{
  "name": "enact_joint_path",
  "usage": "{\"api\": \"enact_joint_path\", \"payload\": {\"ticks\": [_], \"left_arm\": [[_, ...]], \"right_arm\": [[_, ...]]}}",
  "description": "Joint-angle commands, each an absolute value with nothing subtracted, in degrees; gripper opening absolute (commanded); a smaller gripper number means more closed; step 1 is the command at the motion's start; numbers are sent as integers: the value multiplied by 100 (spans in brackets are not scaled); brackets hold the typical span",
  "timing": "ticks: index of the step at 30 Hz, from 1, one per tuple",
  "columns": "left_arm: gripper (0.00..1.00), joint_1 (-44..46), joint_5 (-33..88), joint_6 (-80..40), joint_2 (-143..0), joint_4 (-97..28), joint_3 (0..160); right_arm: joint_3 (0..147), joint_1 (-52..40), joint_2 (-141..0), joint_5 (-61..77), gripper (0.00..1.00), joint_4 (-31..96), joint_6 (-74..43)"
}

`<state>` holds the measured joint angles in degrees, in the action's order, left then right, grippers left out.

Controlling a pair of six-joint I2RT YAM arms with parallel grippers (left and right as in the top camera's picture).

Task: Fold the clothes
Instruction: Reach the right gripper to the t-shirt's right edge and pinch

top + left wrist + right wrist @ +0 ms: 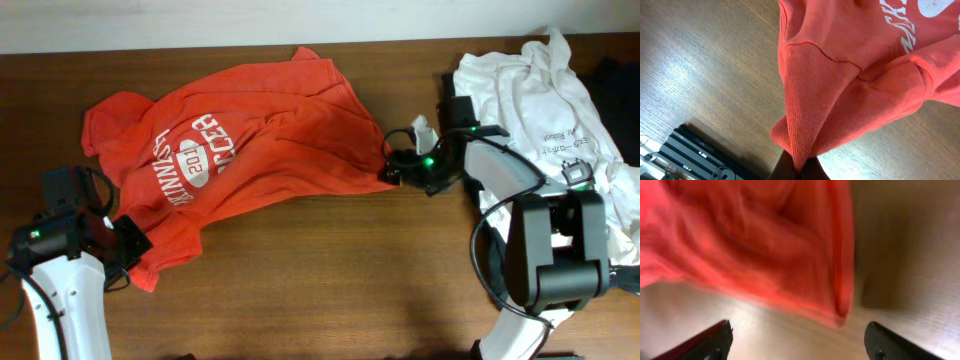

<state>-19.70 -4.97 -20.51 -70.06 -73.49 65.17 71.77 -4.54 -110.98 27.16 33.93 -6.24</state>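
Note:
The orange-red T-shirt [250, 140] with white lettering lies spread and rumpled across the left and middle of the table. My left gripper [128, 245] is shut on the shirt's lower left corner; in the left wrist view the fabric [840, 90] bunches into the closed jaws [801, 167]. My right gripper [395, 165] is open at the shirt's right edge; in the right wrist view its fingers [797, 340] are wide apart with the blurred shirt edge [765, 245] just ahead, not held. A white tee [540, 100] lies crumpled at the right, partly under the right arm.
Brown wooden table [330, 280]. A dark object [615, 75] lies at the far right edge. A black slatted part [695, 150] shows at the bottom left of the left wrist view. The table's back edge meets a pale wall.

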Motion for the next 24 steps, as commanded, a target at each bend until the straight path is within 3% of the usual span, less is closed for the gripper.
{"api": "enact_joint_path", "payload": {"ticks": [1, 13, 16, 18, 20, 23, 24], "left_arm": [[0, -2003, -587, -1964, -6932, -7356, 6571], [0, -2003, -587, -1966, -6930, -7404, 6567], [0, -2003, -585, -1966, -6932, -7404, 6567], [0, -2003, -585, -1966, -6930, -7404, 6567], [0, -2003, -587, -1966, -6930, -7406, 6567], [0, -2003, -585, -1966, -6930, -7413, 6567], [0, -2003, -585, -1966, -6930, -7411, 6567]], "right_arm": [[7210, -731, -11150, 1721, 87, 2674, -582], [7210, -1306, -11590, 1721, 77, 1594, -451], [7210, -1310, -11590, 1704, 66, 1518, -454], [7210, -1310, -11590, 1647, 65, 1525, -454], [7210, -1313, -11590, 1577, 48, 1522, -454], [7210, -1313, -11590, 1579, 4, 1612, -456], [7210, -1313, -11590, 1579, 4, 1669, -454]]}}
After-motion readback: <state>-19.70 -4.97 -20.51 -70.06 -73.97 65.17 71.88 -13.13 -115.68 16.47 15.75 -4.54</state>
